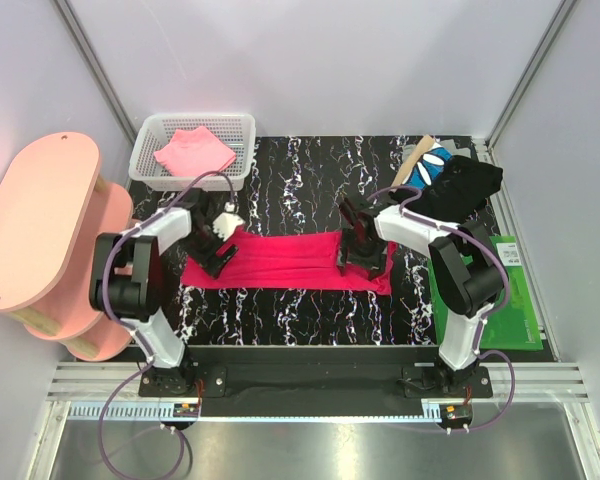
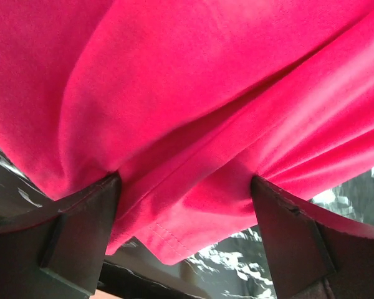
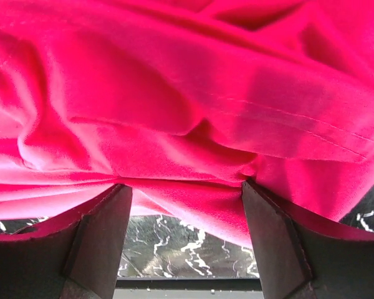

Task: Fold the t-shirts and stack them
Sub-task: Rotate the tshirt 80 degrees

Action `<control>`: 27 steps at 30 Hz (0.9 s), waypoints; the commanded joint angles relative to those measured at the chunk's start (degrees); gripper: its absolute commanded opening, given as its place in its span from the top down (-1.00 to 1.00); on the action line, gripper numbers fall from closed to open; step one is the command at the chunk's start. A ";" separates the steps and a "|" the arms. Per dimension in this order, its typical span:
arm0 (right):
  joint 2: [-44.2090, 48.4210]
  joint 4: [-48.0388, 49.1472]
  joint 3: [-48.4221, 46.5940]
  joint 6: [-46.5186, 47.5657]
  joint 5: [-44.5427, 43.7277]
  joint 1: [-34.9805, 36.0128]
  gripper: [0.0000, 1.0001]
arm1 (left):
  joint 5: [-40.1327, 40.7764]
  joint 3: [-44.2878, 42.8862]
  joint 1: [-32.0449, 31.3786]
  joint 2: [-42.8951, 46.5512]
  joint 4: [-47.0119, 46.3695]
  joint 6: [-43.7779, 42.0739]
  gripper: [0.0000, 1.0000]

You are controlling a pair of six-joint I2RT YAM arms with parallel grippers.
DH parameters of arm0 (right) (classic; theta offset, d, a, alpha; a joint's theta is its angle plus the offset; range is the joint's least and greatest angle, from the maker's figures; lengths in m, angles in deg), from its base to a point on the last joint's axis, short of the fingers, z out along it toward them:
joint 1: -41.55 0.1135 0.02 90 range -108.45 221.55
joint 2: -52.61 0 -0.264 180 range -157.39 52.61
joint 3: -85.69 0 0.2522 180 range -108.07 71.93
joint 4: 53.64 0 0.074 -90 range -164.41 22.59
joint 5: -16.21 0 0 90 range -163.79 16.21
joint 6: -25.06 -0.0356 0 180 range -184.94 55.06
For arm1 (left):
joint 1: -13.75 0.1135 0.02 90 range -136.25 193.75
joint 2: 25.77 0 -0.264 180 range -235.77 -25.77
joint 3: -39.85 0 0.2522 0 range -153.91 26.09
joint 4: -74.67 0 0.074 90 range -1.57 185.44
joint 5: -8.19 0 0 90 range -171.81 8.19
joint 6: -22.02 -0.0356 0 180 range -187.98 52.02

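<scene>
Stretching across the middle of a black, white-veined marble-patterned table (image 1: 300, 170), a plain crimson-red cloth t-shirt (image 1: 295, 262) lies folded into a long flat band. The left gripper (image 1: 212, 263) and right gripper (image 1: 355, 262) sit near its ends, jaws spread wide, with cloth bunched between the fingers.
</scene>
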 commanded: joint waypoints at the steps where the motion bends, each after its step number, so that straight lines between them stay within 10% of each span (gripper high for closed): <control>1: -3.30 0.97 -2.68 4.04 -5.11 -2.48 -0.55 | 2.13 7.40 3.08 4.50 0.39 -5.15 -0.78; 9: -4.97 -2.90 -11.30 8.17 -5.65 -3.62 -0.54 | 0.11 12.52 3.26 12.94 1.26 -4.02 -0.77; 27: -21.95 -13.80 -43.74 10.73 -7.56 -11.45 -0.43 | -11.23 -6.20 -1.84 23.41 15.24 2.49 -0.81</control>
